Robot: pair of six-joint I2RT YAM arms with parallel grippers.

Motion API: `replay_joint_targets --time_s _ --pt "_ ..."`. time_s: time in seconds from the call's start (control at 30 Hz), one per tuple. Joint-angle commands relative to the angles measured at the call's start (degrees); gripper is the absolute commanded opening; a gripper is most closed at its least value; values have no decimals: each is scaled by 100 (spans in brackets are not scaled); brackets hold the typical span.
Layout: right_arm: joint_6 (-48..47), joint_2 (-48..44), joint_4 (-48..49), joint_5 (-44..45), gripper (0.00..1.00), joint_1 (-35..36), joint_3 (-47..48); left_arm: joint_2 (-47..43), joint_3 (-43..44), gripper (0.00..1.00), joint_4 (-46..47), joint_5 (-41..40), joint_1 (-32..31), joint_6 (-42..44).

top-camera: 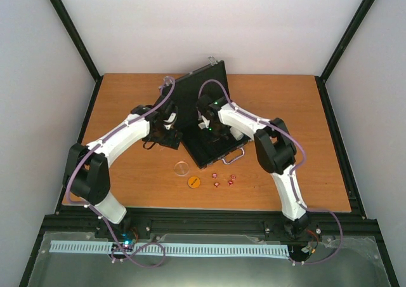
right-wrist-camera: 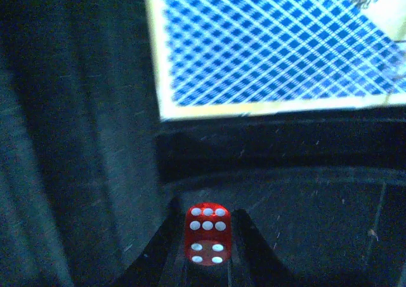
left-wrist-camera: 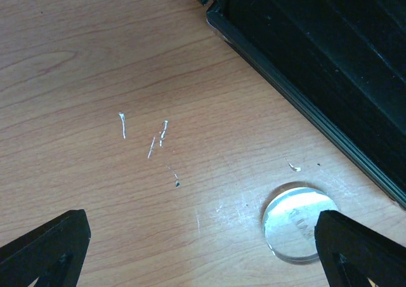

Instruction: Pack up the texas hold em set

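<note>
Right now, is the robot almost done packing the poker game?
Not yet. The card box already sits in the open case. The right claw holds one red die inside it. Four dice, the orange disc and the clear disc, by the open left claw, are left on the table.

No words or brand names can be read. The only countable marks are the white pips on the red die: six on its upper face and four on the face below. The orange disc carries a dark mark too small to read. The clear disc has a faint, illegible marking.
</note>
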Motion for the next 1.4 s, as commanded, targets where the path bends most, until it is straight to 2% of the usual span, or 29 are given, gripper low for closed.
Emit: replay_joint_targets --time_s 0.0,0.6,1.07,1.2,1.37 --pt "54 328 176 79 3 -150 325 -213 -2 100 89 -8 23 80" --pt "-174 177 552 -129 3 -281 510 -127 -7 100 106 -7 22 70" --pt "-225 608 916 -402 4 -282 354 -36 13 100 94 2 23 78" --pt "-245 547 889 -448 14 -281 299 13 10 100 114 25 23 85" --pt "-282 457 821 -507 45 -281 325 55 45 100 119 54 22 89"
